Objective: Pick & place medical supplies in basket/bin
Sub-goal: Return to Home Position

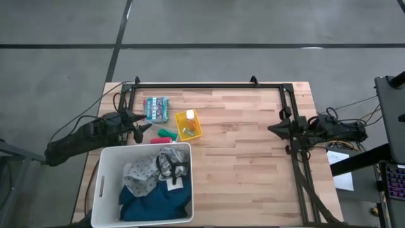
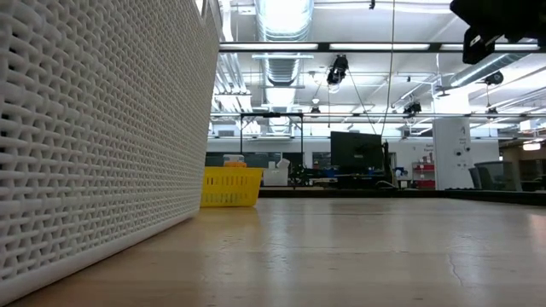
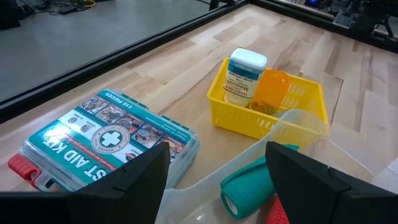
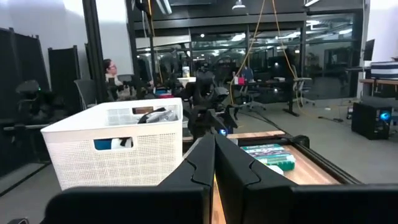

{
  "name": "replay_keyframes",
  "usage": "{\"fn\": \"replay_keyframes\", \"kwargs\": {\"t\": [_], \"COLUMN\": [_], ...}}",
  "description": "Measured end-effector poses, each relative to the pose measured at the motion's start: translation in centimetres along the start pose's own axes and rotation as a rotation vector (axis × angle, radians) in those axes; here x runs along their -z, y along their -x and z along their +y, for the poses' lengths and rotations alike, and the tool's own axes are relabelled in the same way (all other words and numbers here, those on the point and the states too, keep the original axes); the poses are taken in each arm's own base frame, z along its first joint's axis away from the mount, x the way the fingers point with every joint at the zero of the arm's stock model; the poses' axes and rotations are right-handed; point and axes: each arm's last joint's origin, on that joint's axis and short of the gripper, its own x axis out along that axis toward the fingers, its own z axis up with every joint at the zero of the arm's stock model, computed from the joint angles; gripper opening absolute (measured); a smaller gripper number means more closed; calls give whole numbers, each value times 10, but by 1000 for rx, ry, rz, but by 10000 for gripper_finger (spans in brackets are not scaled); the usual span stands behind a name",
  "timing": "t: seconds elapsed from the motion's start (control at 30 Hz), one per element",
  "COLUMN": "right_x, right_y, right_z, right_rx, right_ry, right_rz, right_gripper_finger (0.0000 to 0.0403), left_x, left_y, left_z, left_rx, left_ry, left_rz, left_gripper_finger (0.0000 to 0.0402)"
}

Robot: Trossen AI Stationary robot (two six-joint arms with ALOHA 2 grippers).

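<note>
You have one white tub [image 1: 99, 183] at the lower left, holding one blue garment [image 1: 152, 204] and one grey speckled cloth [image 1: 140, 174]. One yellow basket [image 3: 236, 118] holds one white bottle [image 3: 244, 78] and one orange bottle [image 3: 272, 90]. Nearby you have one first-aid kit [image 3: 106, 140], one green roll [image 3: 245, 186] and one red tube [image 1: 158, 139].

At top centre of the low view the ceiling lights [image 2: 281, 17] are glaring. The table [image 1: 247, 145] is showing evenly bright from above. The right wrist background is looking dim.

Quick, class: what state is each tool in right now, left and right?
Left tool: open, holding nothing.
Right tool: closed, holding nothing.
</note>
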Motion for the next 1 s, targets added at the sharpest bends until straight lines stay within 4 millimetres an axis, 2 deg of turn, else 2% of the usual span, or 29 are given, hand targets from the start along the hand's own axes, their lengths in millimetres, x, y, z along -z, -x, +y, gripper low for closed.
{"fn": "replay_keyframes", "kwargs": {"t": [0.2, 0.47, 0.77, 1.0], "right_x": [6, 29, 52, 56], "right_y": [0, -4, -10, -11], "right_z": [0, -1, -1, -2], "right_rx": [0, -19, -28, -27], "right_ry": [5, 9, 19, 19], "right_rz": [12, 62, -66, -25], "right_gripper_finger": [8, 8, 8, 8], "left_x": [0, 0, 0, 0], "left_y": [0, 0, 0, 0], "left_z": [0, 0, 0, 0], "left_rx": [0, 0, 0, 0], "left_ry": [0, 0, 0, 0], "left_rz": [0, 0, -1, 0], "left_gripper_finger": [271, 271, 271, 271]}}
